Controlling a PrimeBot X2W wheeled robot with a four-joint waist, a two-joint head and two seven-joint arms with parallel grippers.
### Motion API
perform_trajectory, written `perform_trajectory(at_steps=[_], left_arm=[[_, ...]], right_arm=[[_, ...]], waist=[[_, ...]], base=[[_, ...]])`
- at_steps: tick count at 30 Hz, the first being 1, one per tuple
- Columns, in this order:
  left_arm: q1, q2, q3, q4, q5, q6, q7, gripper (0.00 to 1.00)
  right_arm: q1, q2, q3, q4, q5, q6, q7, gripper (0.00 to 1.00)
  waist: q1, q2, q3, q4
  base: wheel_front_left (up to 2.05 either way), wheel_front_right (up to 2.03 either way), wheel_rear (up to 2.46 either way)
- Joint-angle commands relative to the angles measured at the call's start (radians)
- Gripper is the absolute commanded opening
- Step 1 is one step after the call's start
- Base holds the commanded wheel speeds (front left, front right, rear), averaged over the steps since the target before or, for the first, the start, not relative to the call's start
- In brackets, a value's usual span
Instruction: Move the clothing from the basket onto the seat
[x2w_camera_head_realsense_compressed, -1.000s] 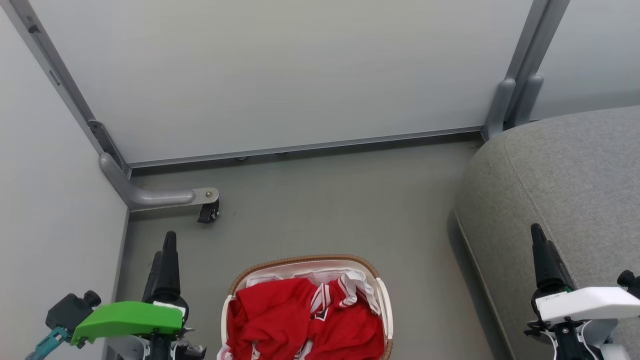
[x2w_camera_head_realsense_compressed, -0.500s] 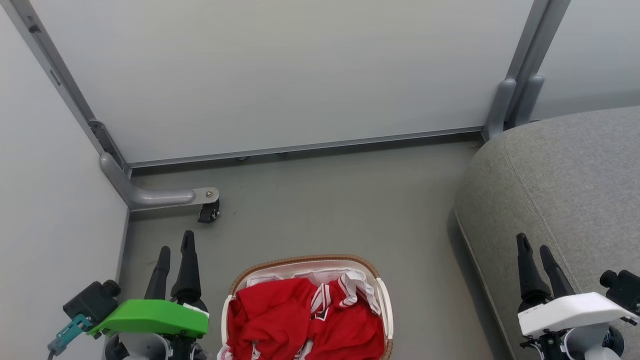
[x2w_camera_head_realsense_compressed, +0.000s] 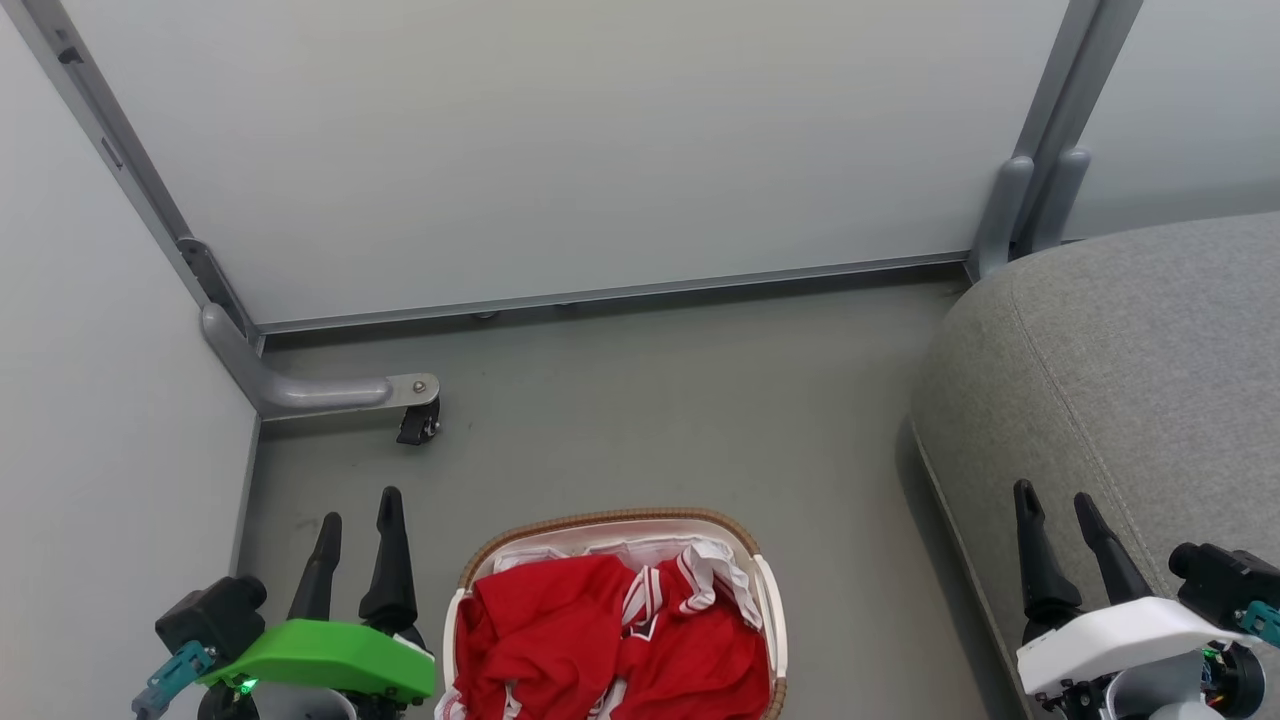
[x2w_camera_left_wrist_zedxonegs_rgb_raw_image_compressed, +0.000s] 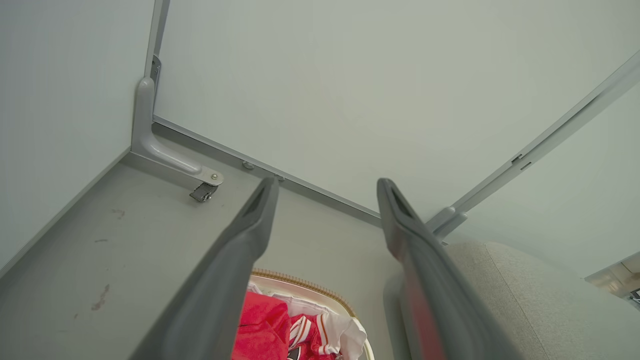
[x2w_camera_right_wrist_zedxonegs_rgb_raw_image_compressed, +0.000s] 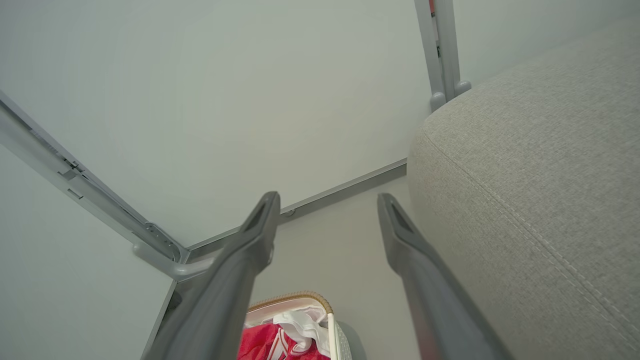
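Since 1 second ago both grippers have turned. The left gripper (x2w_camera_head_realsense_compressed: 360, 508) was already open; its 2 fingers still stand clearly apart and hold nothing. The right gripper (x2w_camera_head_realsense_compressed: 1052, 494) is also still open. Both also sit lower in the head view and a little nearer to the basket (x2w_camera_head_realsense_compressed: 600, 520), while the basket, the floor (x2w_camera_head_realsense_compressed: 680, 400) and the seat (x2w_camera_head_realsense_compressed: 1130, 380) lie at the same places, so the camera did not move. I judge this as preparation for the first grasp: no garment is touched yet and the transfer has not begun.

The clothing (x2w_camera_head_realsense_compressed: 610, 640) lies all inside the basket, which stands on the floor between the 2 grippers, with the seat well apart at the right. It is a crumpled heap of bright red fabric that reaches up to the rim, with white striped trim and a white piece folded at the far right side. It looks soft and loose, so it will probably hang down when lifted.
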Motion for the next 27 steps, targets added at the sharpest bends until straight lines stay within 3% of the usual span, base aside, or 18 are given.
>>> perform_trajectory(at_steps=[1,27], left_arm=[[0.001,0.007,0.0,-0.002,0.029,0.002,-0.01,1.0],[0.013,0.009,-0.022,0.058,0.241,0.005,-0.071,1.0]], right_arm=[[0.002,-0.007,0.0,-0.006,-0.032,0.0,-0.011,1.0],[0.03,-0.01,0.008,-0.007,-0.282,0.0,-0.072,1.0]], waist=[[0.0,-0.0001,0.0,0.0],[0.0,-0.0001,0.001,0.009]], base=[[0.0,0.0,0.0],[0.0,0.0,0.0]])
